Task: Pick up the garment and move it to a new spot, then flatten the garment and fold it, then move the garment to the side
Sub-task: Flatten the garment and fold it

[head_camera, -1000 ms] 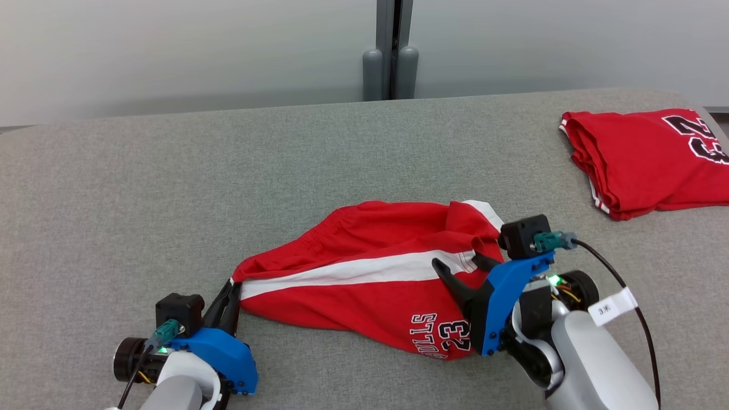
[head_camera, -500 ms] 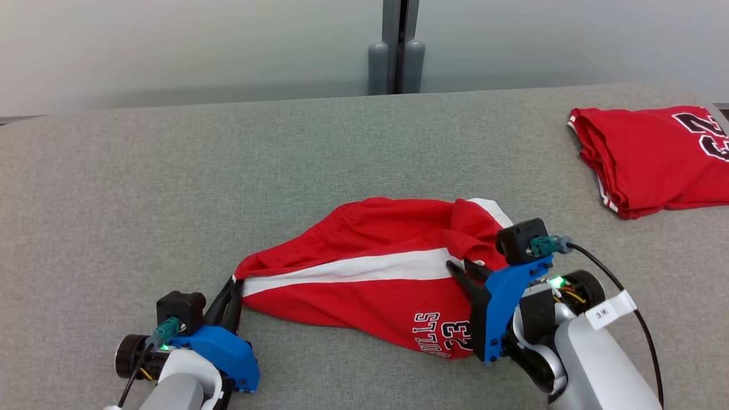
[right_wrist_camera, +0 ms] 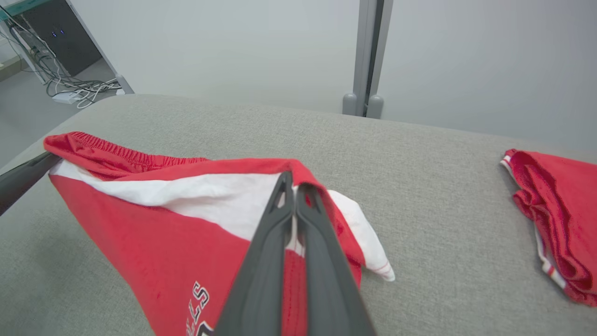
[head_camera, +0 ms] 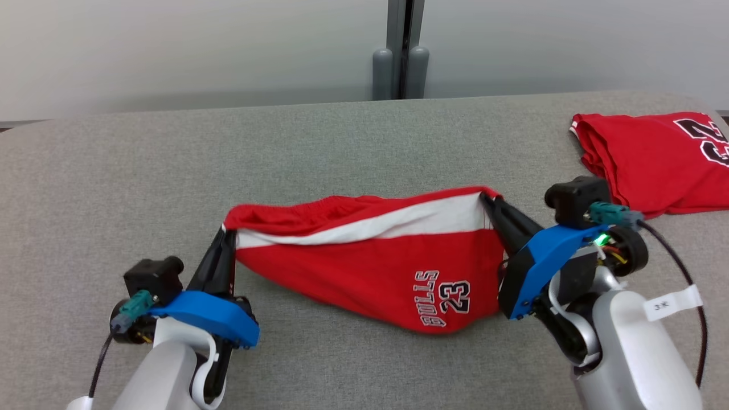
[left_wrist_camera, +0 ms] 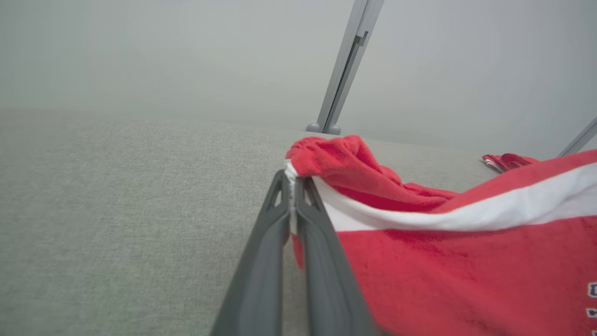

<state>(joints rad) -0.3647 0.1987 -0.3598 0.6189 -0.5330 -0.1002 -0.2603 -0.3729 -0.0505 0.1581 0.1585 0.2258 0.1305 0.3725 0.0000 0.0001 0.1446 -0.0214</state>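
At the lower left, the left pincer (head_camera: 226,234) is pressed together on the waistband corner of the red shorts (head_camera: 370,267). The shorts stretch rightward from it to the right pincer (head_camera: 488,199), which is likewise clamped on the white-striped edge. Further right of that pincer, a folded red jersey (head_camera: 655,159) lies on the grey table (head_camera: 342,142).

Right fingers (head_camera: 508,220) now tight on shorts (head_camera: 370,267)

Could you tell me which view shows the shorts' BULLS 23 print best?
The head view: the whole print reads clearly. The right wrist view cuts it off at the bottom edge, the left wrist view at the right edge.
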